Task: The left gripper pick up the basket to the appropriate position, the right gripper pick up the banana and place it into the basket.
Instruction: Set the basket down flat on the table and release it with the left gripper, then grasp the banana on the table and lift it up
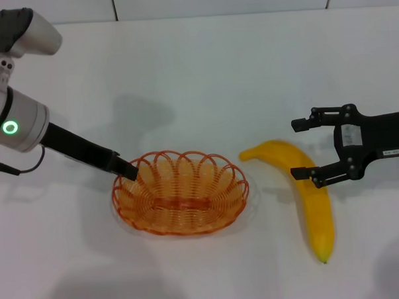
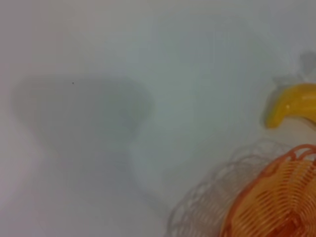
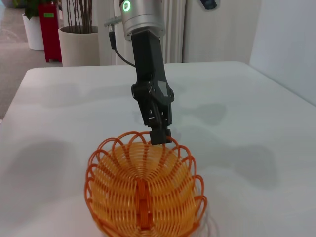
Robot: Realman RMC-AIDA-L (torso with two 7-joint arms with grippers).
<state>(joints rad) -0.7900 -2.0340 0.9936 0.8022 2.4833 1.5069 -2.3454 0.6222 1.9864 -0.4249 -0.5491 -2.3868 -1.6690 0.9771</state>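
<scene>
The orange wire basket (image 1: 181, 193) rests on the white table, in the middle. My left gripper (image 1: 127, 171) is at the basket's left rim, slightly open and opening at the looped edge; the right wrist view shows it (image 3: 160, 134) at the far rim of the basket (image 3: 143, 192). The yellow banana (image 1: 309, 198) lies on the table right of the basket, with its pointed tip toward me. My right gripper (image 1: 304, 149) is open at the banana's upper end, one finger over the fruit. The left wrist view shows part of the basket (image 2: 276, 202) and one end of the banana (image 2: 289, 106).
The white table (image 1: 202, 70) stretches back to a wall. In the right wrist view a potted plant (image 3: 79, 39) and a red object (image 3: 49, 29) stand on the floor beyond the table's far edge.
</scene>
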